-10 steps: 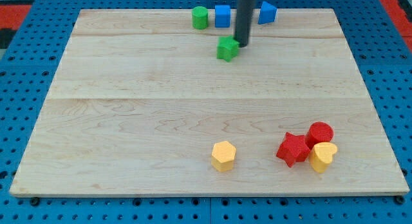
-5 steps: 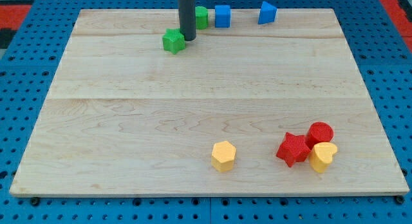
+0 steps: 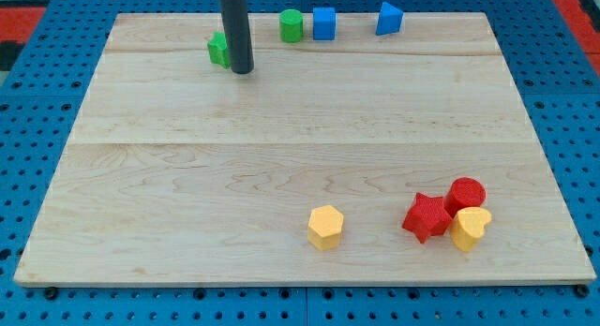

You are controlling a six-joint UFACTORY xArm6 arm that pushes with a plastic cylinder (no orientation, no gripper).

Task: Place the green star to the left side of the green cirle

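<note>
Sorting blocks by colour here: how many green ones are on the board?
2. The green star sits near the view's top left, partly hidden behind my tip. The green cylinder stands to its right, beside the blue cube.

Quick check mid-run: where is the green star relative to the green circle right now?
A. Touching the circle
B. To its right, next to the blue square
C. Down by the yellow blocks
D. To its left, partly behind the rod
D: the green star sits left of and slightly below the green circle, with clear board between them, partly hidden by the rod; my tip is at its lower right.
</note>
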